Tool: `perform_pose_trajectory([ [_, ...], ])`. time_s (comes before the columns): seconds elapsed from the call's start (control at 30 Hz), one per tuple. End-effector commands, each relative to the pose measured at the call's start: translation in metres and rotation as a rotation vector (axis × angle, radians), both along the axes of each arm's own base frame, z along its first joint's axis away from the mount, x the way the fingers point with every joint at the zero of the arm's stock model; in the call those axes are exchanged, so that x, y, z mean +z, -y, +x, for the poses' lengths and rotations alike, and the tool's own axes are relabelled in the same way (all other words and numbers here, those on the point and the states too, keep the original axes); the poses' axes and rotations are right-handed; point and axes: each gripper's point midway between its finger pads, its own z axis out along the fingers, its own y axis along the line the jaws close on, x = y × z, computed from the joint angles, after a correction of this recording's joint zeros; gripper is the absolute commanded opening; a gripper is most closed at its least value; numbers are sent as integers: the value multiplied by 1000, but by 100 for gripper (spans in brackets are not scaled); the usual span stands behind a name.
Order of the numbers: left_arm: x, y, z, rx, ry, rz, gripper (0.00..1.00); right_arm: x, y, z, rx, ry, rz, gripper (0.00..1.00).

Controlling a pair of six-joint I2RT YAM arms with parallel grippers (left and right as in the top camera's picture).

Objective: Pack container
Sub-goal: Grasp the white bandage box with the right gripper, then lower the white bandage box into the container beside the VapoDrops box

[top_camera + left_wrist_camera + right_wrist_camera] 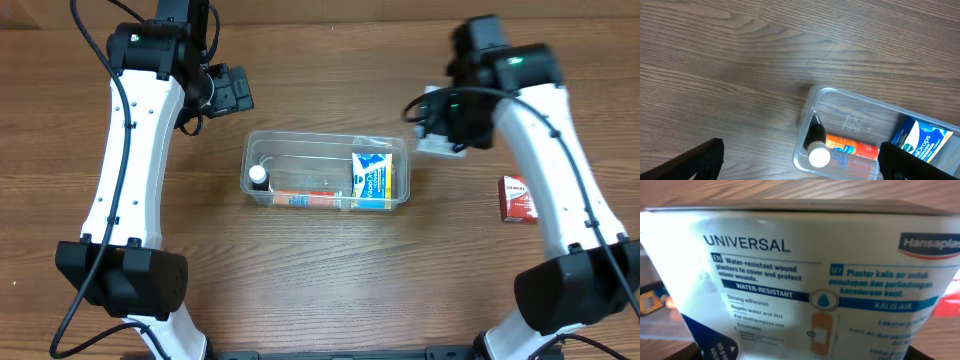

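Note:
The clear plastic container (262,147) sits mid-table and holds a dark bottle with a white cap (259,177), an orange tube (310,198) and a blue-and-white box (371,180). It also shows in the left wrist view (812,100), with the bottle (817,150) and the tube (850,148) inside. My left gripper (228,92) is open and empty, above and left of the container's far left corner. My right gripper (440,130) is shut on a white plaster box (805,280), held just right of the container's far right corner. The box fills the right wrist view.
A small red-and-white box (517,198) lies on the wood table (320,290) to the right, beside the right arm.

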Motion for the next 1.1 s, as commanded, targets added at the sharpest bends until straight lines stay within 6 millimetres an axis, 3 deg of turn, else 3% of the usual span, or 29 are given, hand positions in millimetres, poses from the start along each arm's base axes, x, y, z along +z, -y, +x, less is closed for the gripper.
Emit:
perform_pose_trajectory([
  [0.0,20,0,-2,-5,54,1,100,-4,-45,-10,49,8,28,79],
  [0.17,20,0,-3,-6,49,2,100,-24,-78,-20,102,3,35,83],
  [0.4,20,0,-3,-5,50,2,100,-74,-72,-32,81,-60,14,82],
  [0.6,20,0,-3,-6,49,2,100,-75,-70,-21,78,-10,-5,81],
  [0.73,20,0,-3,-6,48,2,100,-52,-69,-10,92,54,-21,80],
  [0.83,19,0,-3,-5,46,2,100,-12,-70,-8,90,141,16,78],
  [0.9,19,0,-3,-6,46,2,100,15,-70,-16,96,198,58,75],
  [1.0,19,0,-3,-5,48,2,100,29,-77,-35,128,175,134,70],
  [1.03,19,0,-2,-5,50,2,100,26,-80,-43,138,135,156,60],
  [1.07,19,0,-2,-5,50,1,100,21,-82,-51,146,92,167,41],
])
